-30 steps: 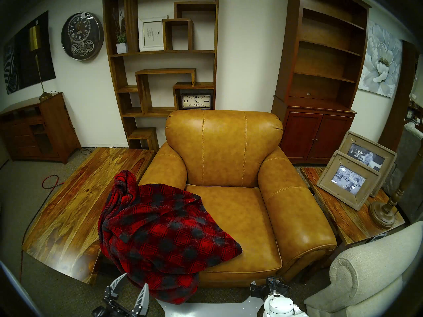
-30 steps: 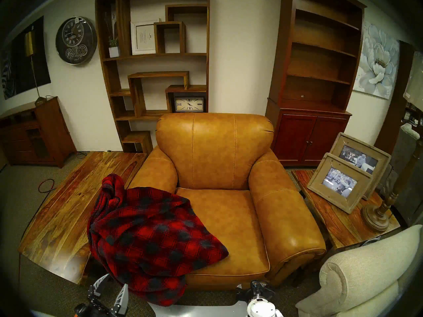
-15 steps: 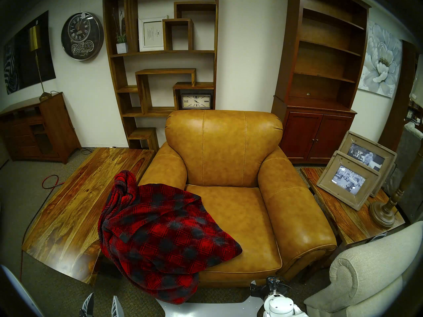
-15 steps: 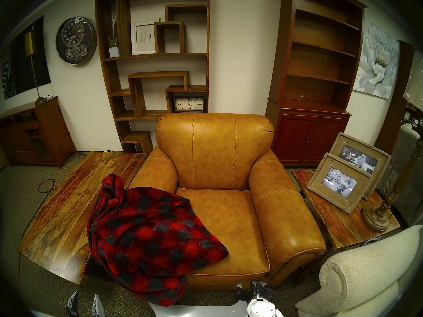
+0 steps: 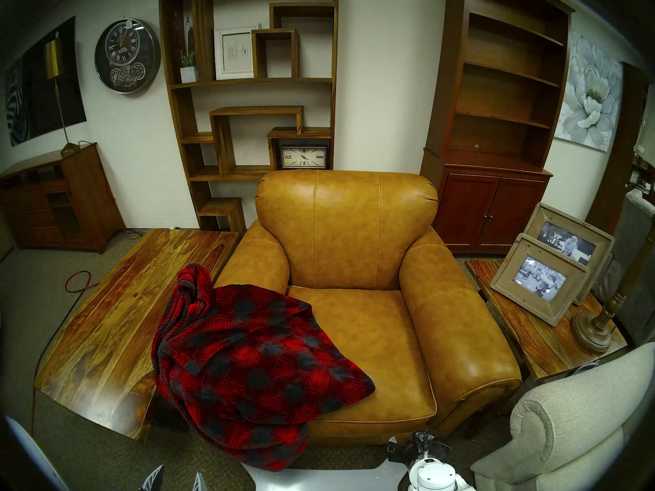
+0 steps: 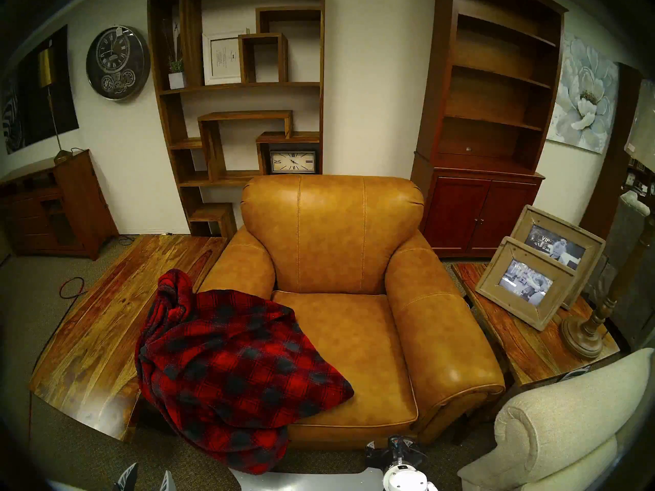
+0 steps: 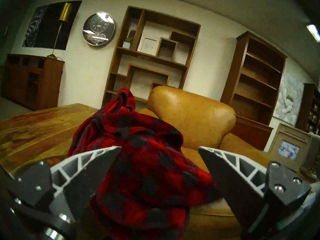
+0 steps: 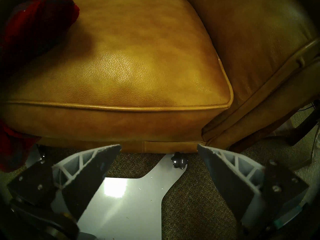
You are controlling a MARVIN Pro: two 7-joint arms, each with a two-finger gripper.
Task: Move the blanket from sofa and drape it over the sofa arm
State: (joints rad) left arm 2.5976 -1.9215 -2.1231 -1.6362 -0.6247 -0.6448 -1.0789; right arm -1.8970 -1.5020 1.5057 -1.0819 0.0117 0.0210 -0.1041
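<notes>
Head views: one red plaid blanket (image 5: 255,366) heaped over the left sofa arm (image 5: 255,263) of one tan leather sofa (image 5: 354,267), spilling onto seat and front; two picture frames (image 5: 540,279) beside. Left wrist view: left gripper (image 7: 159,148) spread wide, empty, blanket beyond. Right wrist view: right gripper (image 8: 159,147) spread wide, empty, before the seat front.

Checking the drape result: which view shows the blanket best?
Head stereo left: the whole blanket shows, lying over the sofa arm and spilling onto the seat and down the front. Head stereo right matches. Left wrist sees it close, bottom cut off; right wrist catches only red edges.
</notes>
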